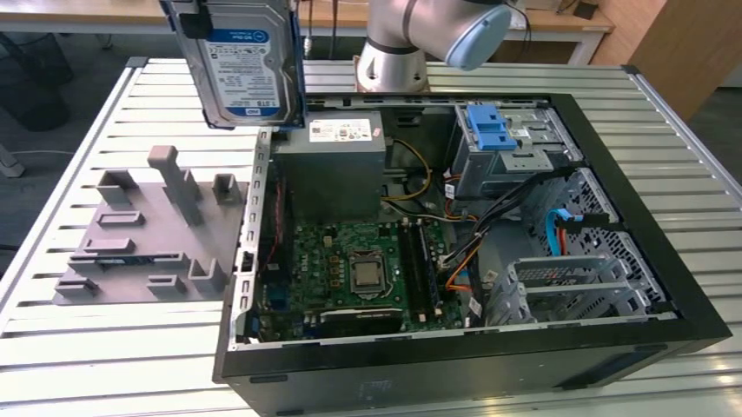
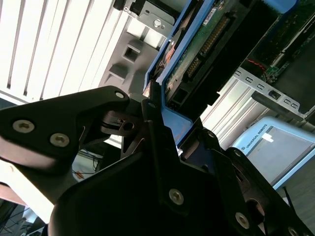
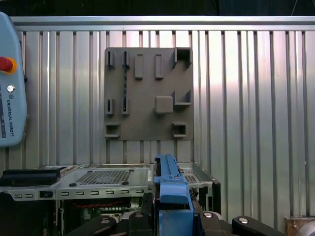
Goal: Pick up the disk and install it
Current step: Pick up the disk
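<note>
I see the disk [image 1: 241, 65] high up in the air. It stands on its end, and its blue and white label faces the exterior view. It hangs above the spot where the grey holder plate [image 1: 151, 234] meets the side of the open computer case [image 1: 649, 217]. It touches neither of them.

In the second wrist view the black fingers [image 2: 153, 123] pinch the disk [image 2: 206, 44] by its blue side rails.

The plate and the case both sit on the slatted metal worktop [image 1: 69, 347].
</note>
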Available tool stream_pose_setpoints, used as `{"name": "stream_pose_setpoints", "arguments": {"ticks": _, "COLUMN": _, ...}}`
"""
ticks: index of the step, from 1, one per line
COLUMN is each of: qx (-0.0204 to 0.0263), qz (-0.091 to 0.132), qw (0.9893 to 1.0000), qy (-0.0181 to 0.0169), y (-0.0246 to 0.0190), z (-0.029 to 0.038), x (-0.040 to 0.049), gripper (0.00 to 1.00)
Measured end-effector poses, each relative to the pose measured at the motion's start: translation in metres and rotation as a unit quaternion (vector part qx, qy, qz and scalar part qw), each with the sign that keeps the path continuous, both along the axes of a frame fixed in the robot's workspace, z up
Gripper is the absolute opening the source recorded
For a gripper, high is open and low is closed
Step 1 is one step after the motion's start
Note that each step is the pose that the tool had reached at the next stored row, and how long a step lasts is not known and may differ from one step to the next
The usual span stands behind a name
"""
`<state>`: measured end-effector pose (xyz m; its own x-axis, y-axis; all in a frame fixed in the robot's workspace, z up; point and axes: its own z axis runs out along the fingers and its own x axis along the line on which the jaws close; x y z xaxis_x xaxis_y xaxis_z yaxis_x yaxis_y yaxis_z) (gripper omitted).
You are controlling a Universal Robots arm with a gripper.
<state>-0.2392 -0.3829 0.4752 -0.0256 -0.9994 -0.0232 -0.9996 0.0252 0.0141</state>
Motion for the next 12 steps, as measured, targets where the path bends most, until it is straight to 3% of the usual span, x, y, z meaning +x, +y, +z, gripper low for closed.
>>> {"name": "stream_pose_setpoints", "arguments": {"ticks": 12, "qx": 0.0, "qz": 0.0, "qw": 1.0, "qy": 0.0, "y": -0.0001, "z": 0.0, "x": 0.0216, "gripper": 0.36}}
